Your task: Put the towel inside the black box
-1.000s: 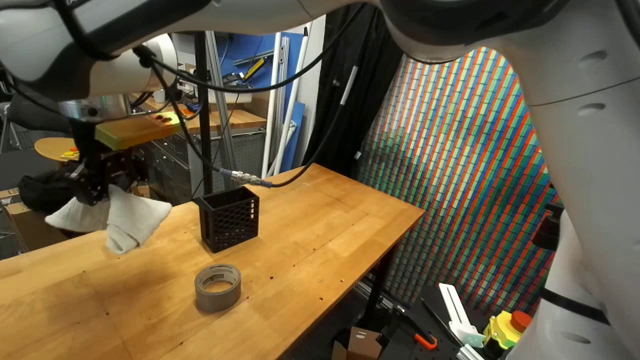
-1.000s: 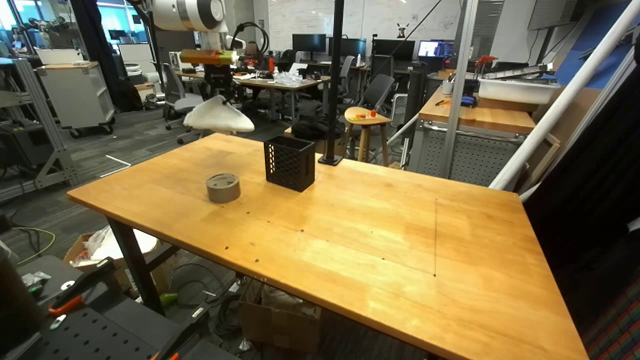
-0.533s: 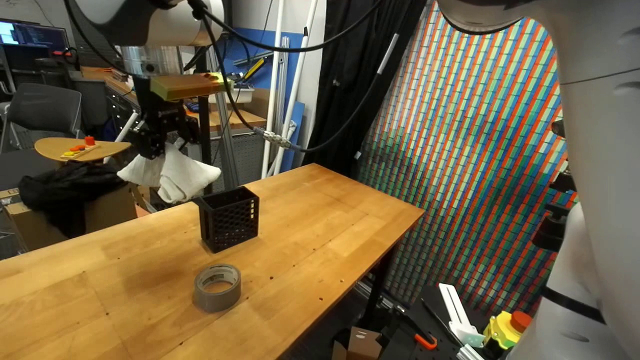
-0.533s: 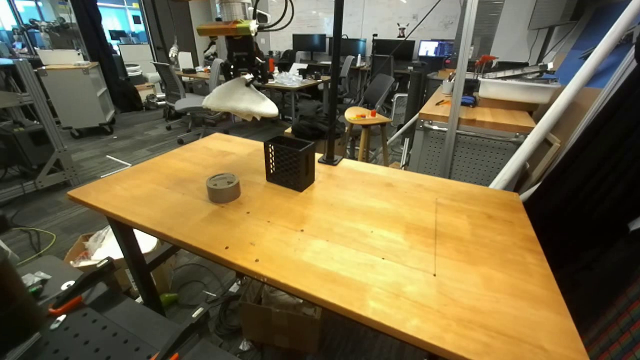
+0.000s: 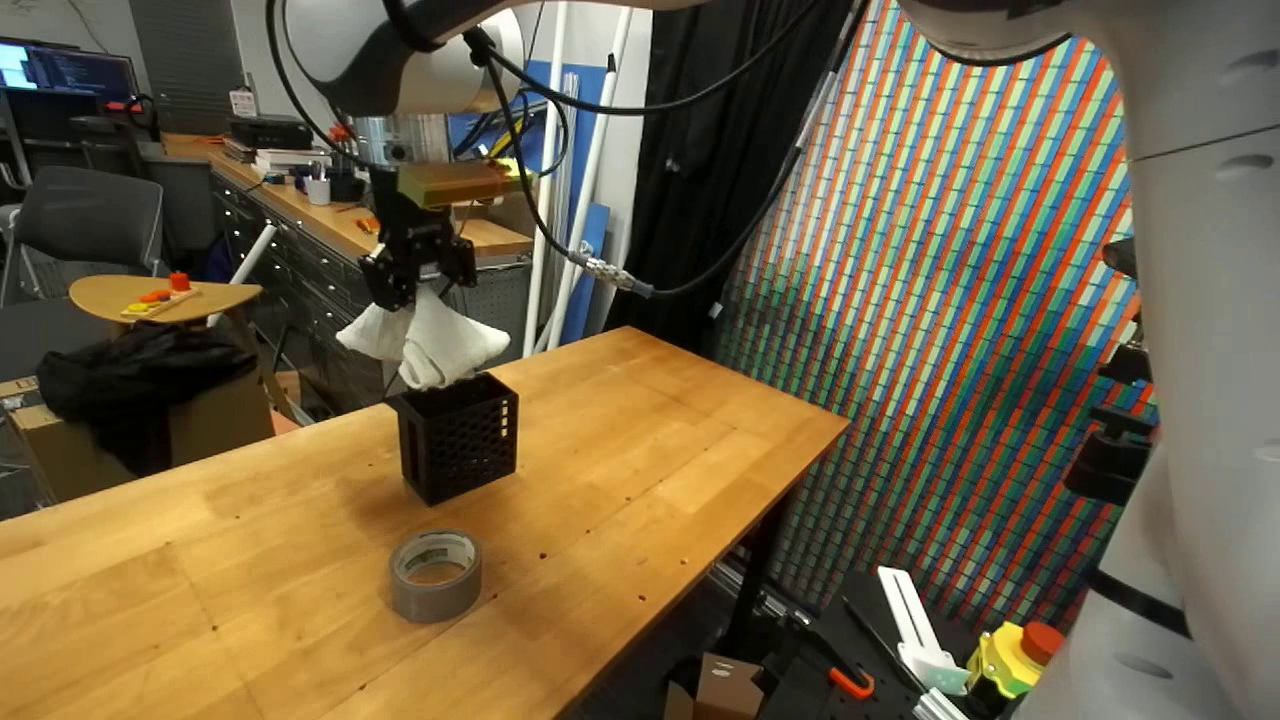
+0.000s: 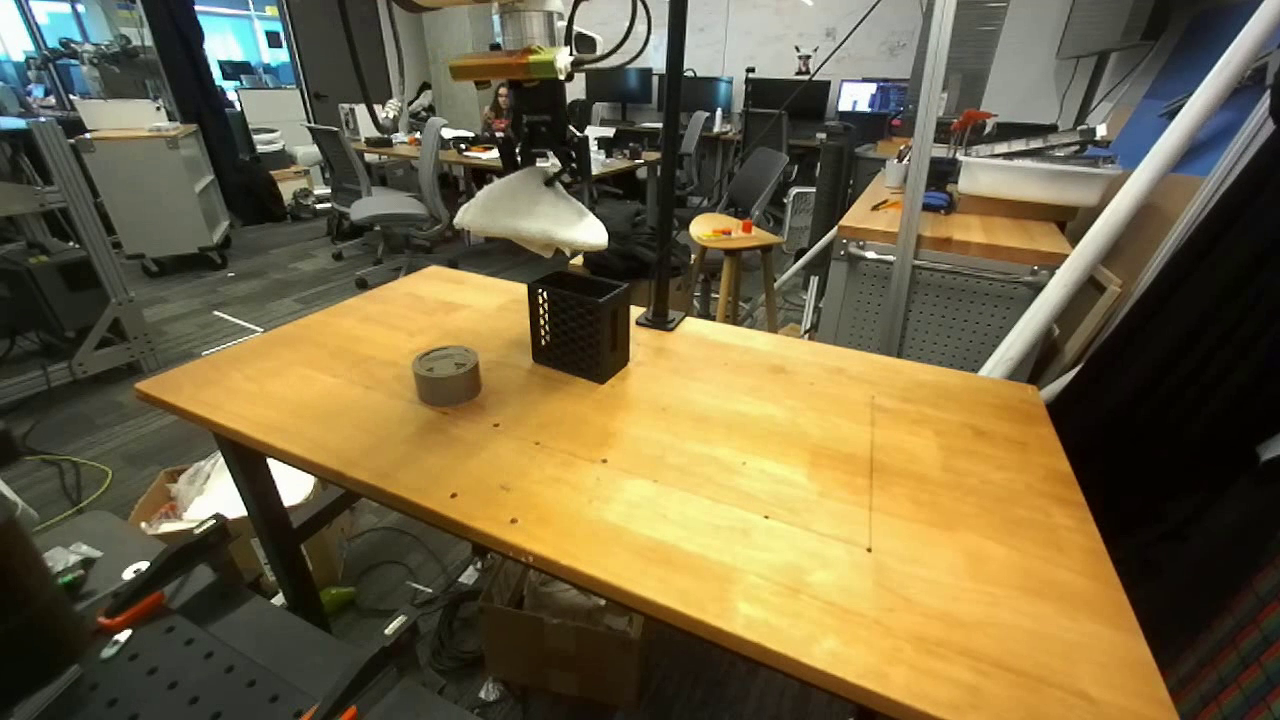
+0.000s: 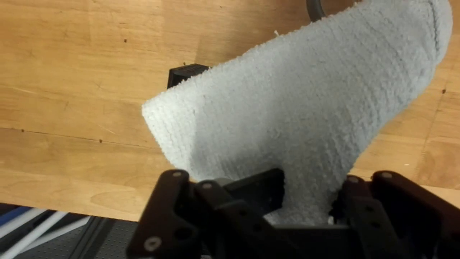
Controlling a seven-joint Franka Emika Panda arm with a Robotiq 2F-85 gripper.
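My gripper (image 5: 425,290) is shut on the white towel (image 5: 440,340), which hangs folded below the fingers. The towel also shows in an exterior view (image 6: 530,215) and fills much of the wrist view (image 7: 273,100), pinched between the fingers (image 7: 307,196). The black box (image 5: 460,445) is an open-topped, lattice-walled crate upright on the table; it also shows in an exterior view (image 6: 585,330). The towel hangs over the box's far-left side, its lower fold near or overlapping the rim in view. In the wrist view only one corner of the box (image 7: 183,73) shows; the towel hides the rest.
A grey tape roll (image 5: 435,590) lies on the wooden table (image 5: 640,480) near the box; it also shows in an exterior view (image 6: 447,380). A black upright pole (image 6: 668,200) stands at the table edge just behind the box. A cable hangs from the arm.
My gripper has carried the towel rightward in both exterior views, first rising, then dropping slightly, from left of the box to above it. The box and tape have not moved.
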